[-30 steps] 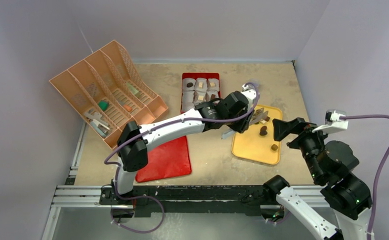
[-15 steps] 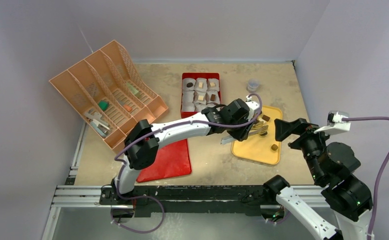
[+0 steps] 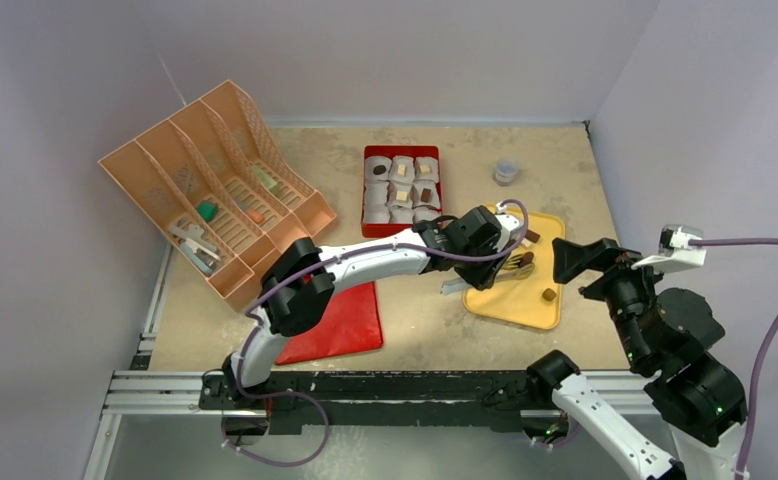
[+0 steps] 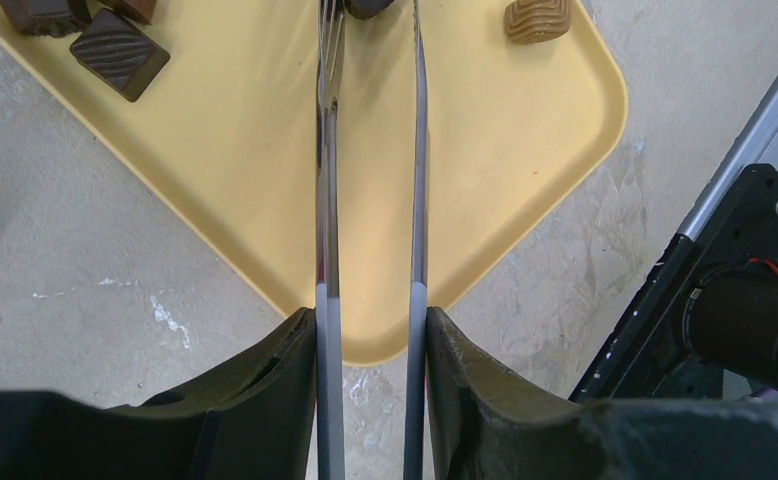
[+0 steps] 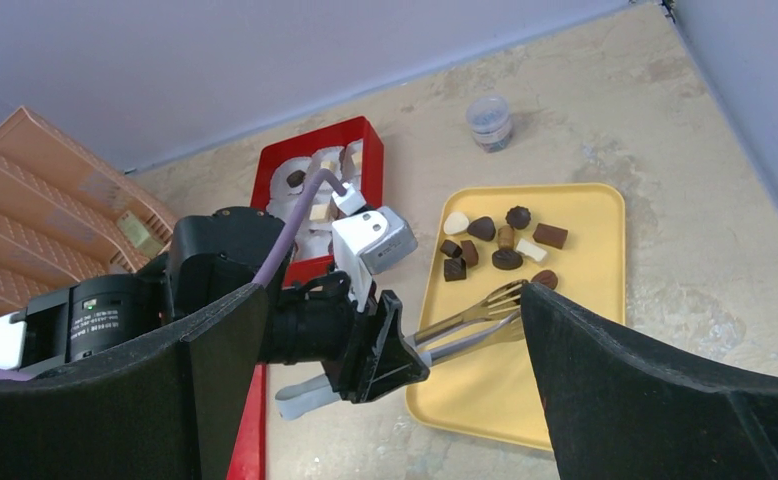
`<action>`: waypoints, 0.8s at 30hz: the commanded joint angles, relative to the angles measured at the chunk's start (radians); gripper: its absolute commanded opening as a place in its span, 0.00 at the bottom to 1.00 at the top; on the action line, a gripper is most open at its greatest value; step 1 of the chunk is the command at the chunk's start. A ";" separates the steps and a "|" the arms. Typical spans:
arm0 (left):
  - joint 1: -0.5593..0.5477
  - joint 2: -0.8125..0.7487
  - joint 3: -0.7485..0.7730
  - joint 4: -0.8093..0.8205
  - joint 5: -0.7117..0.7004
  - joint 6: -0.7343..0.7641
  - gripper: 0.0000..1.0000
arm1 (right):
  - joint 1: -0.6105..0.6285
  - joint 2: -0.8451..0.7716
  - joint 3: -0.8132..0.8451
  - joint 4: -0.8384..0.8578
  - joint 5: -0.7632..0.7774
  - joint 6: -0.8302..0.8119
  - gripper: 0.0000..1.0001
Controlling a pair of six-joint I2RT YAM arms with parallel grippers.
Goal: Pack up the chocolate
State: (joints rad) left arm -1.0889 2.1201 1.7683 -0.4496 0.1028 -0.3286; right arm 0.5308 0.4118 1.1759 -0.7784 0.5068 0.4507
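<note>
- Since a second ago the left gripper has dropped lower in the top frame, from the upper edge of the yellow tray to mid-tray. The grey jar is now uncovered. The right arm has barely shifted.
- The left gripper is clamped on the handle end of the metal tongs, with its fingers pressing the outsides of both blades. The blades are parted and run parallel.
- Key relation: the dark piece lies straight ahead along the tongs' long axis, at the top edge of the left wrist frame, in the gap at the tips. It is cropped, so I cannot tell whether the blades touch it.
- The tan piece is just right of the tips, outside the gap. The dark square piece is at upper left, well apart.
- The right gripper is spread wide and empty, by the tray's right edge. The left one is nearer, so my judgement is that the pick is its job, and a squeeze comes next.
- Only the right wrist view shows the chocolate cluster in the tray's upper part and the red box at upper left of it.
- In the top view the arm hides the cluster. That view does show the paper cups in the box, some already holding packed pieces.
</note>
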 commanded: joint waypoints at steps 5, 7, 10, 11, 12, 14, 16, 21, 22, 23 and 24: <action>-0.003 0.002 0.028 0.075 0.035 0.014 0.39 | 0.000 -0.015 0.015 0.017 0.024 -0.020 0.99; -0.005 0.003 0.024 0.081 0.030 0.013 0.39 | 0.000 -0.015 0.013 0.017 0.024 -0.023 0.99; -0.007 0.007 0.023 0.092 0.030 0.010 0.39 | 0.000 -0.017 0.012 0.013 0.022 -0.021 0.99; -0.009 0.010 0.025 0.091 0.031 0.010 0.39 | 0.000 -0.019 0.011 0.012 0.022 -0.021 0.99; -0.010 0.011 0.029 0.090 0.031 0.010 0.38 | 0.000 -0.022 0.010 0.011 0.022 -0.021 0.99; -0.011 0.012 0.033 0.089 0.028 0.013 0.36 | 0.000 -0.024 0.007 0.011 0.024 -0.021 0.99; -0.011 0.010 0.035 0.087 0.019 0.014 0.32 | 0.001 -0.024 0.007 0.011 0.023 -0.021 0.99; -0.011 0.005 0.038 0.080 0.002 0.020 0.23 | 0.000 -0.024 0.004 0.014 0.023 -0.023 0.99; -0.011 0.002 0.037 0.081 0.001 0.020 0.21 | 0.001 -0.023 0.004 0.015 0.022 -0.022 0.99; -0.011 -0.001 0.037 0.082 -0.001 0.019 0.20 | 0.000 -0.023 0.003 0.016 0.022 -0.023 0.99; -0.011 -0.004 0.036 0.084 -0.005 0.018 0.19 | 0.000 -0.023 0.000 0.017 0.022 -0.024 0.99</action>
State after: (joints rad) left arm -1.0954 2.1300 1.7687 -0.4267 0.1120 -0.3214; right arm 0.5308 0.4030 1.1755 -0.7807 0.5068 0.4442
